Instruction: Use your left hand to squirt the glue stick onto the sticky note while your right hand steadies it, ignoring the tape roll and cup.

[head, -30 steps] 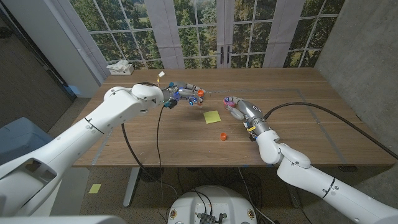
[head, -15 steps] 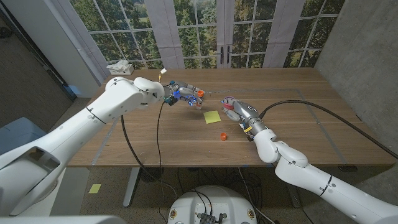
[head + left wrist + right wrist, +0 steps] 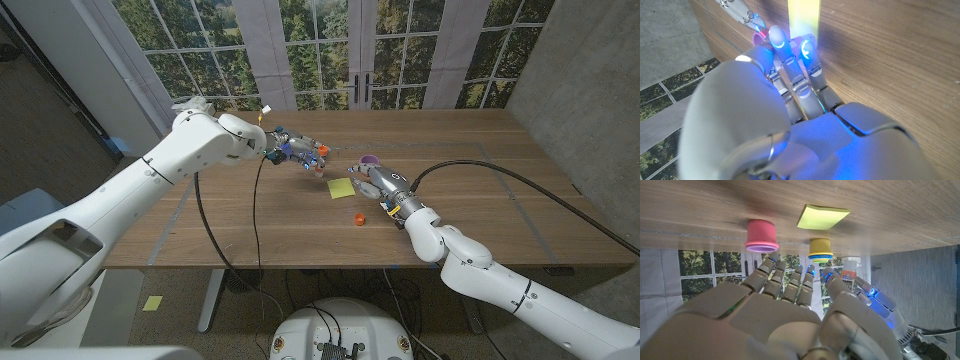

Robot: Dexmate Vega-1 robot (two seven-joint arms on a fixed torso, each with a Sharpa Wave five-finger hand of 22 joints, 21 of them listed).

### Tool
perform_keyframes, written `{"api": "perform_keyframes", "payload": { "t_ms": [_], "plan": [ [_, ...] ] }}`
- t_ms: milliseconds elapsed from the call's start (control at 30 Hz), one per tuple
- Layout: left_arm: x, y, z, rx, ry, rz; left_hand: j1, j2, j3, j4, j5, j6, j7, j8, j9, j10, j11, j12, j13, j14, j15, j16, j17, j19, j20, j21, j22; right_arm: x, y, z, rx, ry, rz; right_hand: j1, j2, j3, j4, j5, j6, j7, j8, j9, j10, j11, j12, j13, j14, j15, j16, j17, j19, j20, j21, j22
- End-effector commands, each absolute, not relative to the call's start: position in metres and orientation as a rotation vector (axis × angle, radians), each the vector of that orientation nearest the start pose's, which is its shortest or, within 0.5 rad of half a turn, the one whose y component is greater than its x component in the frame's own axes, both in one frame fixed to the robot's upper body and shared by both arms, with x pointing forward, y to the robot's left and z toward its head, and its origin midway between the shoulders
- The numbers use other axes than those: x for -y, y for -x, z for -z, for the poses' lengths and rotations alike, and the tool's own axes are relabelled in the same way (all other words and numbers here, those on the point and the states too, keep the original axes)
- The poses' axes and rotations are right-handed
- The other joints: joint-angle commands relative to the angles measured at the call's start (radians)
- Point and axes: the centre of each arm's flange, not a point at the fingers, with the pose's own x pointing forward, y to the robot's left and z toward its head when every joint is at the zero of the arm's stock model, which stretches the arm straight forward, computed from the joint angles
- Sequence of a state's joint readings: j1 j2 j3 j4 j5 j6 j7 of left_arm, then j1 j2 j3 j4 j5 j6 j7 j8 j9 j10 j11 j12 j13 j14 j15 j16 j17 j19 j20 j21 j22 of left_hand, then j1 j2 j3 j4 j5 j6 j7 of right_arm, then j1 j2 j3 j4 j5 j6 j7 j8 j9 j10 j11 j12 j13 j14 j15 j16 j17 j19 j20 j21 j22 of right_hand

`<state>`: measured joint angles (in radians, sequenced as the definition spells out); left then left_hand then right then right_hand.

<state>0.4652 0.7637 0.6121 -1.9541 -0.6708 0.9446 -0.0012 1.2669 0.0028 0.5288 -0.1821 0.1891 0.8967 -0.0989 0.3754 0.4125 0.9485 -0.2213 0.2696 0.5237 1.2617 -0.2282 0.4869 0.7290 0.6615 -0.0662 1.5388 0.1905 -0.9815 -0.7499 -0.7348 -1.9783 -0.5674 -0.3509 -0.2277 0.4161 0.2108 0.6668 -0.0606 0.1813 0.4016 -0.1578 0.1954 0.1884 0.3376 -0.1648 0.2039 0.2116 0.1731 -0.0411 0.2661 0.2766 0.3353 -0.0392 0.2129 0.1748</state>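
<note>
On the table's near half in the head view, a small orange cap [image 3: 360, 219] is seen lying alone on the wood, just short of the right hand [image 3: 368, 177]. That hand is stretched out low over the table w/ fingers extended and apart, nothing held; contact w/ the wood can't be told. In the right wrist view its fingertips [image 3: 805, 275] are pointed toward a pink cup [image 3: 761, 234], the sticky note [image 3: 823, 217] and a yellow stack of cups, none of them touched. In the head view the yellow-green sticky note [image 3: 343, 187] is found flat on the table near the middle, just beside the right hand's fingers on the robot's left, and the pink cup [image 3: 370, 160] is glimpsed just beyond those fingers. Farther back and to the left, the left hand [image 3: 297, 152] is raised above the table, beyond the note and apart from it, fingers curled around the glue stick [image 3: 321, 156], an orange end showing at its tip. In the left wrist view the left hand's fingers [image 3: 805, 52] are seen bent inward w/ the note [image 3: 803, 17] past them; the glue stick itself can't be made out there
</note>
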Motion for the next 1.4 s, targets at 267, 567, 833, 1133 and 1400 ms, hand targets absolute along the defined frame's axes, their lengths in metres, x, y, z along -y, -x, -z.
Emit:
{"api": "perform_keyframes", "payload": {
  "t_ms": [267, 567, 833, 1133, 1400],
  "plan": [
    [-0.172, -0.586, -0.092, -0.053, -0.611, 0.42, 0.024, 0.006, 0.012, 0.002, 0.006, 0.15, 0.164, -0.011, -0.003, 0.263, 0.094, 0.0, 0.118, 0.003, -0.007, -0.01, -0.002, 0.008, -0.134, -0.001, 0.002, 0.128, -0.535, 0.085, 0.691, 1.335, -0.074, 0.016, 0.005, 0.004, 0.012, 0.005, 0.003, -0.005, 0.002, 0.003, 0.0, -0.012, 0.004, 0.005, -0.008, -0.16, 0.005, 0.008, -0.007, -0.071, -0.002, 0.002],
    [-0.173, -0.591, -0.094, -0.035, -0.631, 0.424, 0.022, 0.006, 0.013, 0.004, 0.006, 0.149, 0.162, -0.019, -0.004, 0.261, 0.094, -0.001, 0.119, -0.001, -0.007, -0.017, -0.005, 0.004, -0.135, -0.002, 0.002, 0.123, -0.535, 0.089, 0.681, 1.358, -0.1, 0.021, 0.004, 0.007, 0.017, 0.005, 0.005, -0.008, 0.003, 0.003, 0.003, -0.015, 0.005, 0.005, -0.009, -0.161, 0.007, 0.009, -0.008, -0.071, -0.002, 0.003],
    [-0.171, -0.594, -0.094, 0.001, -0.64, 0.413, 0.021, 0.009, 0.013, 0.005, 0.005, 0.15, 0.159, -0.024, -0.005, 0.259, 0.094, -0.004, 0.119, -0.003, -0.007, -0.022, -0.006, 0.002, -0.134, -0.003, 0.001, 0.121, -0.538, 0.093, 0.665, 1.39, -0.099, 0.028, -0.002, 0.008, 0.02, 0.005, 0.01, -0.008, 0.004, 0.003, 0.014, -0.009, 0.009, 0.006, -0.011, -0.157, 0.008, 0.011, -0.008, -0.07, -0.003, 0.002],
    [-0.169, -0.594, -0.095, 0.008, -0.644, 0.417, 0.02, 0.01, 0.013, 0.005, 0.005, 0.151, 0.158, -0.029, -0.005, 0.26, 0.092, -0.005, 0.12, -0.004, -0.007, -0.027, -0.008, 0.001, -0.135, -0.003, -0.001, 0.12, -0.545, 0.094, 0.641, 1.412, -0.106, -0.081, -0.049, -0.097, 0.091, -0.017, 0.024, 0.032, 0.005, 0.005, 0.016, 0.032, 0.007, 0.006, -0.011, -0.126, 0.021, 0.026, -0.001, -0.04, -0.002, 0.002],
    [-0.169, -0.595, -0.093, -0.012, -0.638, 0.424, 0.021, 0.009, 0.013, 0.004, 0.005, 0.154, 0.159, -0.033, -0.004, 0.264, 0.093, -0.007, 0.118, 0.0, -0.007, -0.026, -0.005, 0.001, -0.135, -0.003, -0.001, 0.119, -0.552, 0.096, 0.613, 1.432, -0.118, -0.134, -0.036, -0.13, 0.129, -0.011, 0.067, 0.049, 0.017, 0.004, 0.045, 0.038, 0.016, 0.005, -0.011, -0.126, 0.025, 0.034, -0.003, -0.034, -0.005, 0.002]
  ]
}}
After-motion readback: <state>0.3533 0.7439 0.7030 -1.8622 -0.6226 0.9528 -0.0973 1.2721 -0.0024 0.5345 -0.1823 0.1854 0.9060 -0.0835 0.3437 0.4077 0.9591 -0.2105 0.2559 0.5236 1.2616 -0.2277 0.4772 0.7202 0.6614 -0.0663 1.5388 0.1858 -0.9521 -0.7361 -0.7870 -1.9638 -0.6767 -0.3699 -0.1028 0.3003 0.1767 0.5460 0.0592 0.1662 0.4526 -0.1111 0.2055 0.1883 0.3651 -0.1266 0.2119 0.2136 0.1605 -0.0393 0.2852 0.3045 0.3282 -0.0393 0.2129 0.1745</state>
